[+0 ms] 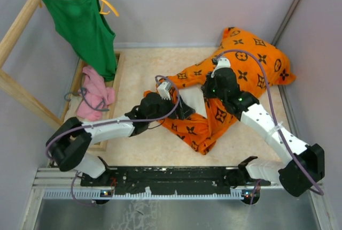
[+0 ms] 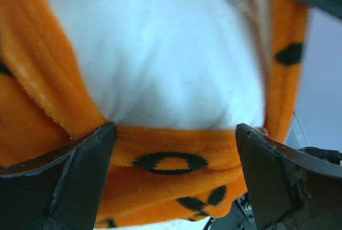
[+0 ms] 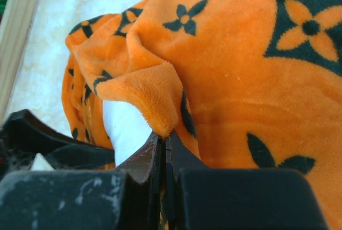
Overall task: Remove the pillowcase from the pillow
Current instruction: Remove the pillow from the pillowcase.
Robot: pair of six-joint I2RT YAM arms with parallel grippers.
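A: Top view: pillowcase [image 1: 251, 59] lies mid-right on the worktop [image 1: 139, 75], but the arms cover its open end. Wrists?
B: Left wrist: left fingers [image 2: 80, 176] released, straddling the orange hem, bare white pillow [image 2: 160, 59] behind it. Right fingers [image 3: 141, 163] clenched on a pillowcase fold.
A: Around it?
B: Green tank top [image 1: 83, 27] and pink cloth [image 1: 95, 95] far left, well apart. Pillowcase fuzzy, rumpled, black motifs.

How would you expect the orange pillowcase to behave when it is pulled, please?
Probably floppy: the pillowcase lies in folds and peaks where it is pinched. Its fuzzy pile likely grips rather than slips. It may cling to the white pillow, so pulling could drag both.
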